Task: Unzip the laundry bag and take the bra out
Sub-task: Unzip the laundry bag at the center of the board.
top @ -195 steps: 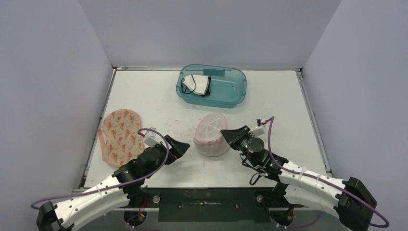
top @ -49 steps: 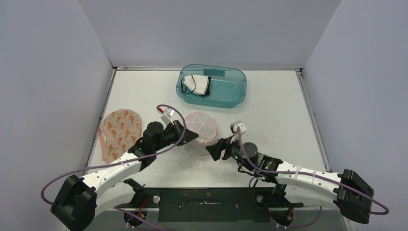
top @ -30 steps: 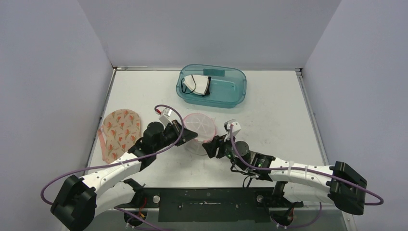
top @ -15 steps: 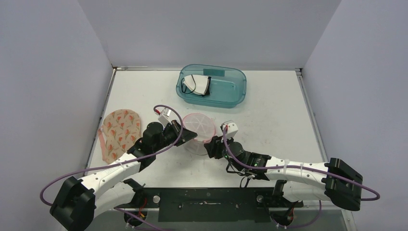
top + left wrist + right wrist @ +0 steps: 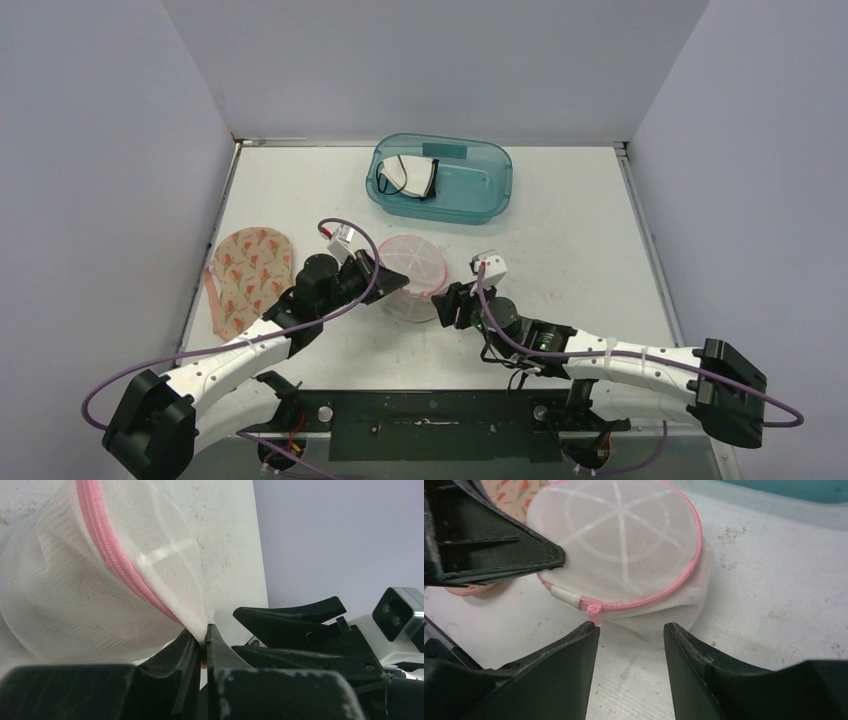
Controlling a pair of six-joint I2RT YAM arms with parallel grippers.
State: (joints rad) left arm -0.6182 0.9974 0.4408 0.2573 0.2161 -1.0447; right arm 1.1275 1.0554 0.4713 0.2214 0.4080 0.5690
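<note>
Since half a second ago, your right end effector has slid a little to the right, off the laundry bag. The bag has stayed put, and your left end effector is still clamped on it. Six seconds ago the bag lay further right and only your left arm was clear of it.

The bag lies on the counter, near the teal tub on the side toward the arms, with its round face up. The floral cloth lies left of the tub and nearer the arms.

Only the overhead view shows you the whole tub, with a white garment with black straps inside it. The left wrist view shows what the overhead hides: the left fingers are closed tight on a fold of mesh beside the pink zipper. The right wrist view shows the right jaws apart with nothing between them. The zipper pull hangs right at the tip of one finger, and you cannot tell whether they touch.
</note>
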